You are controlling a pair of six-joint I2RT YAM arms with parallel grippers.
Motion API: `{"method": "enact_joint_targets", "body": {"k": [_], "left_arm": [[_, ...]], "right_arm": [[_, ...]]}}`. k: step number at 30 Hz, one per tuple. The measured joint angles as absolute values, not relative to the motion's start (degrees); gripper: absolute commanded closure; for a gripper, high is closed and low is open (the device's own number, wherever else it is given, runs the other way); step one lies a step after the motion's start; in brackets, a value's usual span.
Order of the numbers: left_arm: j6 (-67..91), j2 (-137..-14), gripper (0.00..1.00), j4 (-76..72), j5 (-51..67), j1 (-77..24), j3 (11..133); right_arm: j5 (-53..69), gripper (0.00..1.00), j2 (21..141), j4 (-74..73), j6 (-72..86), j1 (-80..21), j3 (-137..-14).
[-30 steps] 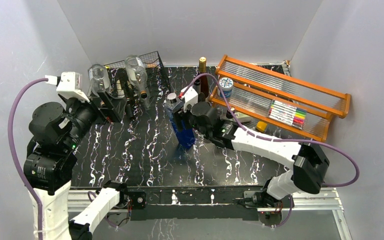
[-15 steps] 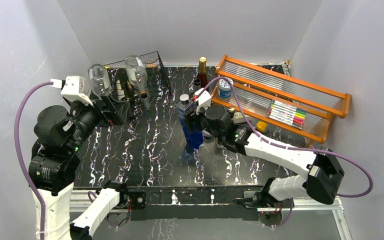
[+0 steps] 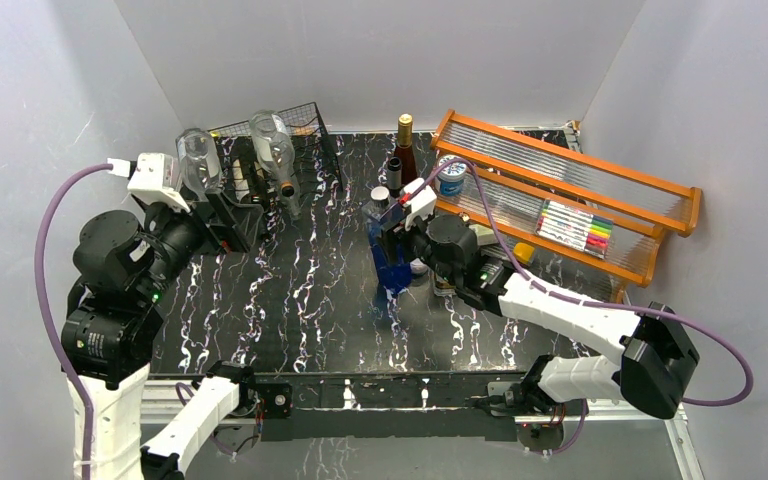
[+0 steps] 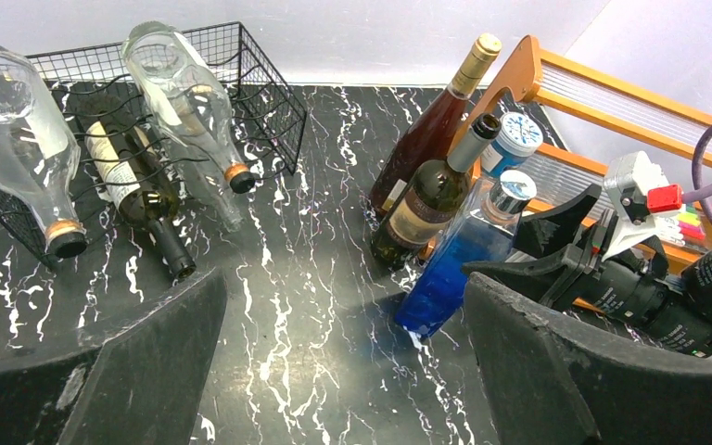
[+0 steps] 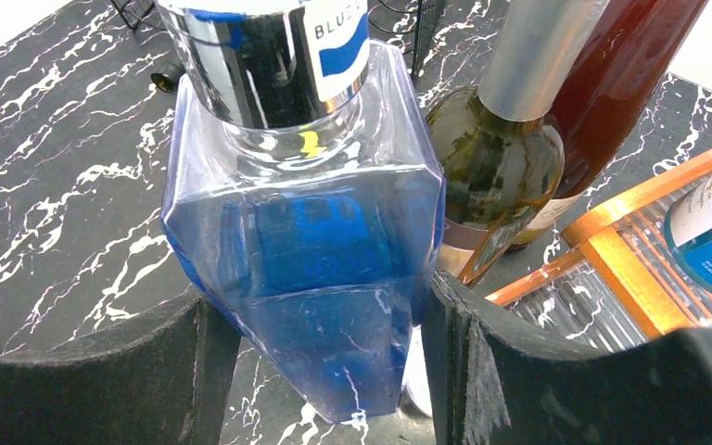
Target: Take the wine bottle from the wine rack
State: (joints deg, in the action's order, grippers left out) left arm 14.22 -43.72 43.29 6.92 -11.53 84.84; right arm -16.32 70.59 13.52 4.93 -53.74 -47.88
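Four bottles lie in the wine rack [image 4: 269,83] ahead of our left hand [image 4: 343,283], whose fingers are spread wide with nothing between them: three clear bottles [image 4: 14,120] and a dark labelled bottle [image 4: 134,190], necks pointing back toward that hand. We judge the blue bottle [image 4: 459,269] to be the one taken off. It sits pinched across its flat body in our right hand [image 5: 315,315], well apart from the rack and just beside two standing wine bottles [image 4: 426,204] beyond the fingers. Its long axis runs near upright, cap above the fingers, so we judge the coming move to be a straight lowering and release by the right arm. Our right wrist view shows both fingers against the glass, and also the base. Our left wrist view shows the base down at the bench [image 4: 287,306], though we cannot tell whether it touches.
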Motion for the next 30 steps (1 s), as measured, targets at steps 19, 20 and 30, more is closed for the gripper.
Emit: {"method": "enact_joint_targets", "body": {"k": [19, 20, 30], "left_arm": [[15.1, -43.9, 0.02, 42.0, 8.9, -11.5, 83.1], [15.2, -43.9, 0.02, 41.9, 9.0, -11.5, 82.9], [16.6, -43.9, 0.02, 40.2, 9.7, -11.5, 78.2]], "right_arm": [[-16.1, 0.16, 67.0, 11.7, 3.5, -53.5, -45.9], [-16.3, 0.12, 66.6, 11.8, 2.6, -53.5, -45.9], [-15.2, 0.02, 61.2, 4.4, 0.8, -53.3, -53.1]]}}
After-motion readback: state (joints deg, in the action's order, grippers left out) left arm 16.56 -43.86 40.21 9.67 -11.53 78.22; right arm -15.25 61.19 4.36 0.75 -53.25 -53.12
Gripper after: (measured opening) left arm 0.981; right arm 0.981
